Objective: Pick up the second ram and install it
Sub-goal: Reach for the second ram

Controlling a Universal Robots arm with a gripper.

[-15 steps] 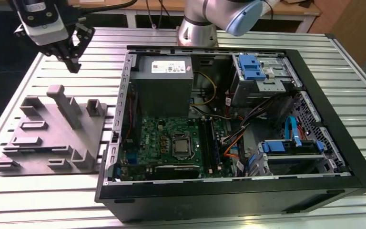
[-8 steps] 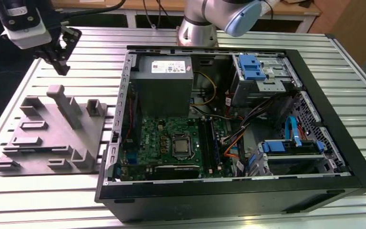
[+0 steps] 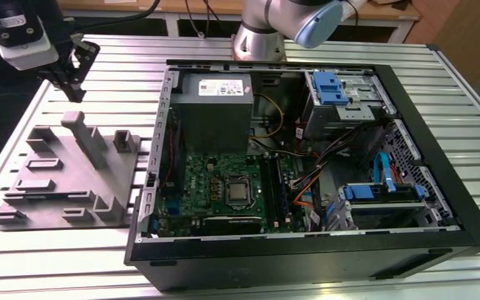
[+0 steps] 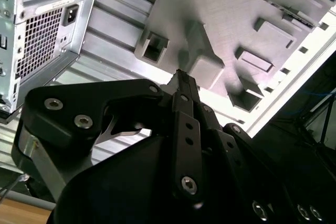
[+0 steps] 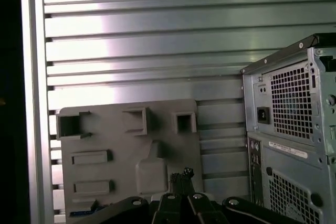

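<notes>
Tool (image 3: 77,94), tips together, hovers over grey tray (image 3: 57,187), hiding its edge.

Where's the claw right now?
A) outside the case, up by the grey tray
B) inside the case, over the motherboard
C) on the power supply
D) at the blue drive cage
A: in the exterior view the claw hangs above the far end of the grey tray, on the exterior view's left and outside the open case. Both wrist views look down on that tray.
</notes>
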